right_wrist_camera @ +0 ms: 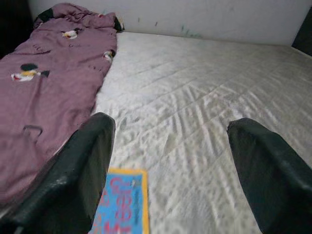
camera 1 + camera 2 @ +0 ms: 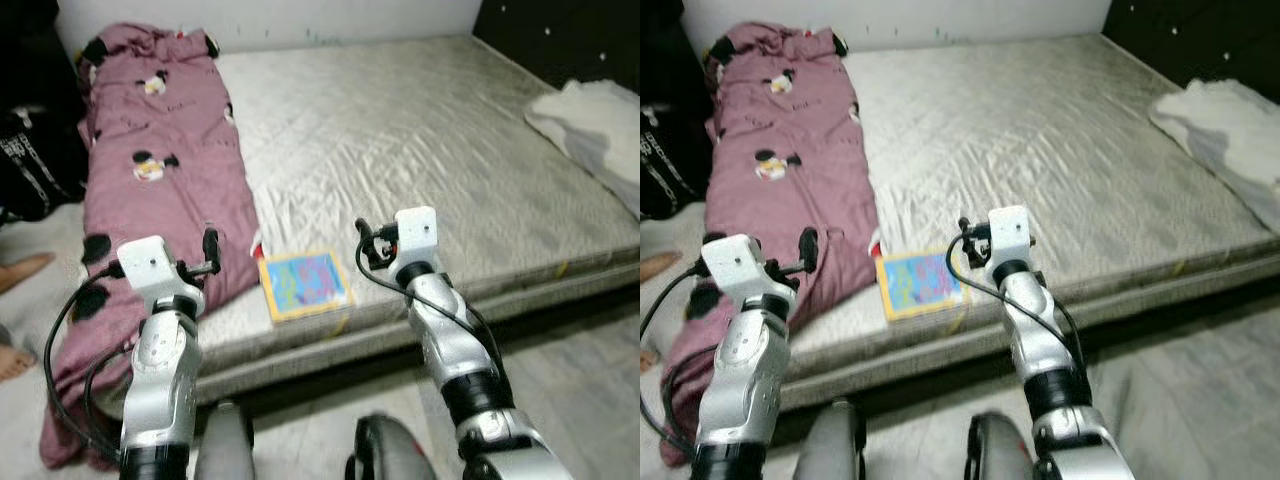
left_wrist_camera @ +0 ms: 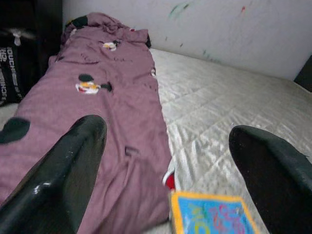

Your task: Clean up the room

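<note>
A mauve blanket printed with cartoon figures lies crumpled along the left side of a bare grey mattress, and its lower end hangs over the front edge. A blue picture book with a yellow border lies flat near the mattress's front edge, just right of the blanket. Both arms are raised in front of the mattress. My left gripper is open and empty, over the blanket's edge with the book just ahead. My right gripper is also open and empty, hovering to the right of the book.
A white bundle of cloth lies on the mattress's far right side. A black bag stands on the floor at the left, near a person's bare feet. Grey floor runs along the mattress front.
</note>
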